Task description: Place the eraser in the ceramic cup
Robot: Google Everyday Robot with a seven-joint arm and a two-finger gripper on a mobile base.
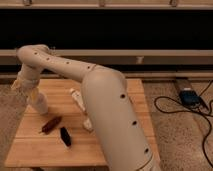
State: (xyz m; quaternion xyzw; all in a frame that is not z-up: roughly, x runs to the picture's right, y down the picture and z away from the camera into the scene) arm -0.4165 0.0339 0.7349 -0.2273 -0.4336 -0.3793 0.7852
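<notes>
We note the gripper (26,89), jaws apart, close over the ceramic cup (39,104). The arm (107,107) blocks the table's (30,152) right half. The eraser (65,136) lies reachable from above.

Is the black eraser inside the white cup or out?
Out: the eraser lies on the table, apart from the ceramic cup; the gripper is by the cup.
</notes>
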